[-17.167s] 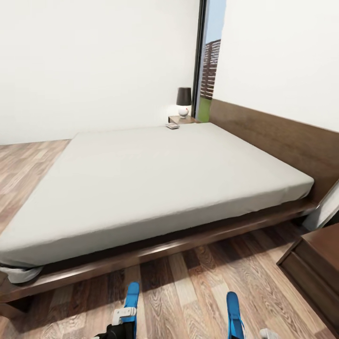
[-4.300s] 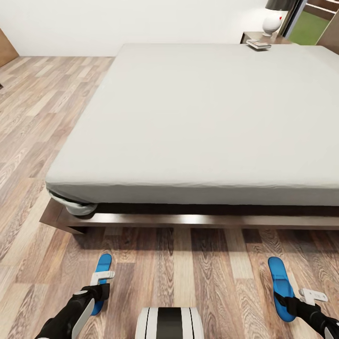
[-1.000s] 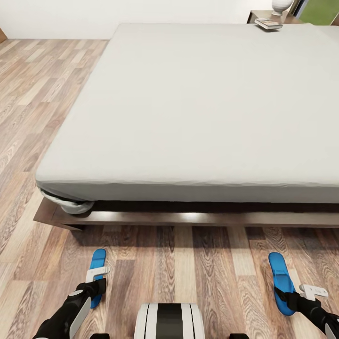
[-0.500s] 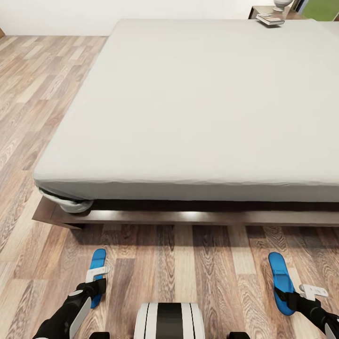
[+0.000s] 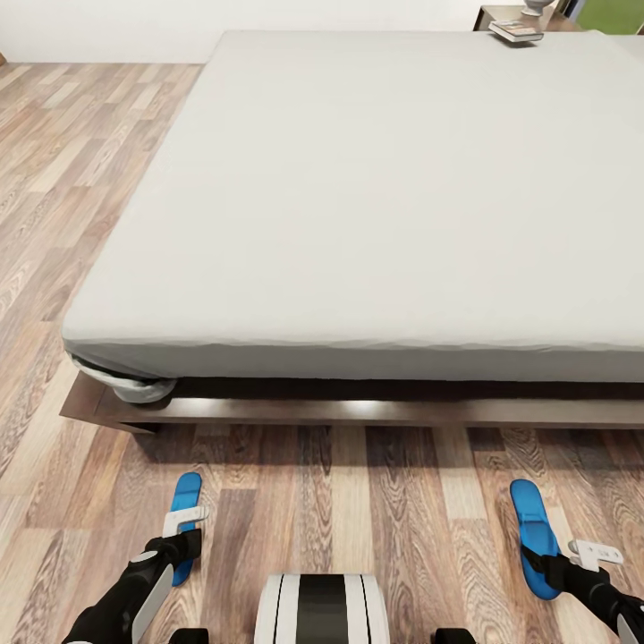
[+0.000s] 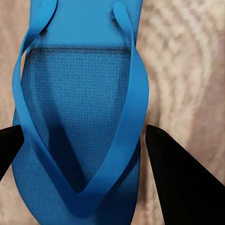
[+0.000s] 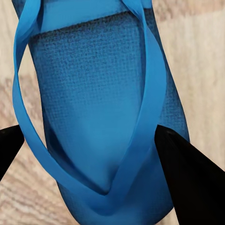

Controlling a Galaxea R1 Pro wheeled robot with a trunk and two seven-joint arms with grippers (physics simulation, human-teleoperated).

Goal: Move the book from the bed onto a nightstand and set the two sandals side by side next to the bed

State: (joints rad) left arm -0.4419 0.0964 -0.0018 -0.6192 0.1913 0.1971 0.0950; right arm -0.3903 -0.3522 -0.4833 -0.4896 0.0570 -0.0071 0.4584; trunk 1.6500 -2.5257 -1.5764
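Note:
The off-white bed on its dark frame spreads before me. The book lies at the bed's far right corner, just in front of the nightstand. Low over the wooden floor, my left gripper is shut on the left blue sandal. In the left wrist view its dark fingers press both sides of that sandal. My right gripper is shut on the right blue sandal, and its fingers flank that sandal. Both sandals point away from the bed, far apart from each other.
A white lamp base stands on the nightstand. A crumpled sheet corner hangs at the bed's near left corner. Wooden floor runs along the bed's left side and between the sandals. My base shows at the bottom.
The whole picture has crept a little, so the bed sits slightly higher in view: the camera moved. Both grippers keep their hold on the sandals.

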